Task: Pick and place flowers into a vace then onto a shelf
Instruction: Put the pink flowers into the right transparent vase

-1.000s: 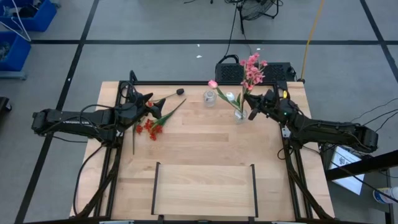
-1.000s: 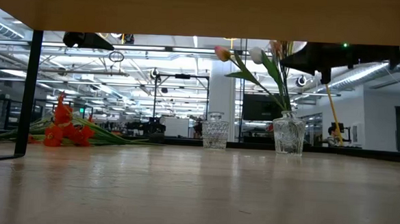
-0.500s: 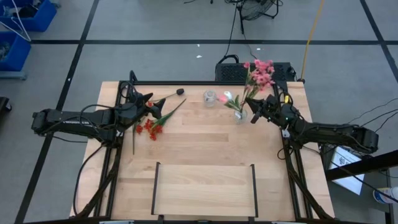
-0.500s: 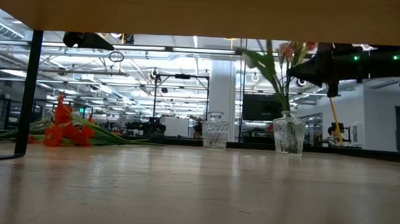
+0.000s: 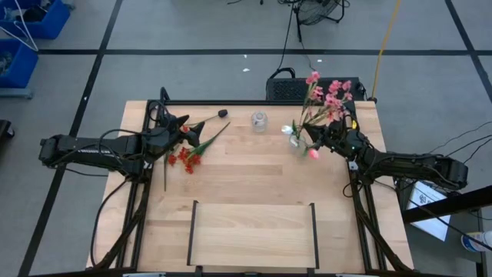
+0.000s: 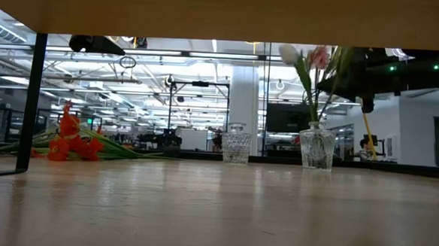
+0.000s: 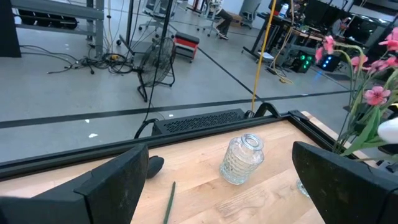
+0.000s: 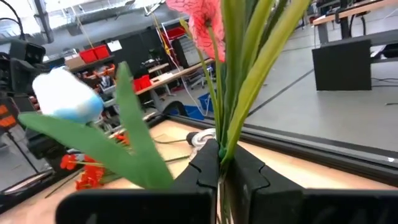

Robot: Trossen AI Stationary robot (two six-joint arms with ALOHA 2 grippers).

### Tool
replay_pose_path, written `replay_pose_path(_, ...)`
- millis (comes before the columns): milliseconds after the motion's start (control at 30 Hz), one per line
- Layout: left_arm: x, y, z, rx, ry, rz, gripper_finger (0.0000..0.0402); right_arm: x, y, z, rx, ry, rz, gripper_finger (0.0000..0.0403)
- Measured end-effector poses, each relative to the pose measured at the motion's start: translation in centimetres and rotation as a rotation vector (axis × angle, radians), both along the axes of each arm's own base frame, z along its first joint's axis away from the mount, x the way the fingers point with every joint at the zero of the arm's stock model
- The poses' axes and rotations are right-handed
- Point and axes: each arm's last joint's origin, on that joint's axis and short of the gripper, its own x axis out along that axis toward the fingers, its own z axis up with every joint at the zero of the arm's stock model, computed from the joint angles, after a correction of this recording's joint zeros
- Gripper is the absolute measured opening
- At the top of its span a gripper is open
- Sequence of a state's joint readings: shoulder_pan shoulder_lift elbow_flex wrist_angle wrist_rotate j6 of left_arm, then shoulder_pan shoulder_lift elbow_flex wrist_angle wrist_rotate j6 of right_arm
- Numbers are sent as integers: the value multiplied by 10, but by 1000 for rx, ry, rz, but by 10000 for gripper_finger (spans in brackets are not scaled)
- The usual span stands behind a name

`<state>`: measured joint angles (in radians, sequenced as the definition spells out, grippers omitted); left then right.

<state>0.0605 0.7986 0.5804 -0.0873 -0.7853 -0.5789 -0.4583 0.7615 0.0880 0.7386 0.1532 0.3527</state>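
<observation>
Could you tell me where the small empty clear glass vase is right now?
In the high view, the small empty clear glass vase stands near the table's far edge, about midway, between the red blossom sprays lying to its left and the flower-filled vase to its right.

Left arm held high over table's left side, reaching inward from left edge. Left gripper [image 5: 178,127] held near far-left part of table, fingers [image 7: 115,180] spread wide, nothing gripped between them.

Right arm stretched in from right edge, forearm angled toward far side of table. Right gripper [image 5: 317,132] positioned at far-right part of table, fingers [image 8: 208,163] pressed tight together, clamped on flower stems.
</observation>
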Motion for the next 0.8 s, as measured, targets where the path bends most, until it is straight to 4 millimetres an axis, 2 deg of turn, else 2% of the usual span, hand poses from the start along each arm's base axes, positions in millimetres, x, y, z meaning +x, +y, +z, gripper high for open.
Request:
replay_pose_path(233, 0, 0, 0, 13, 15, -4, 399, 4, -2, 14, -19, -39, 15, 6)
replay_pose_path(567, -1, 0, -3, 12, 48, -5, 399, 5, -1, 7, 47, 14, 50, 13)
replay_pose_path(800, -2, 0, -5, 9, 73, -5, 399, 5, -1, 4, 78, 13, 51, 42)
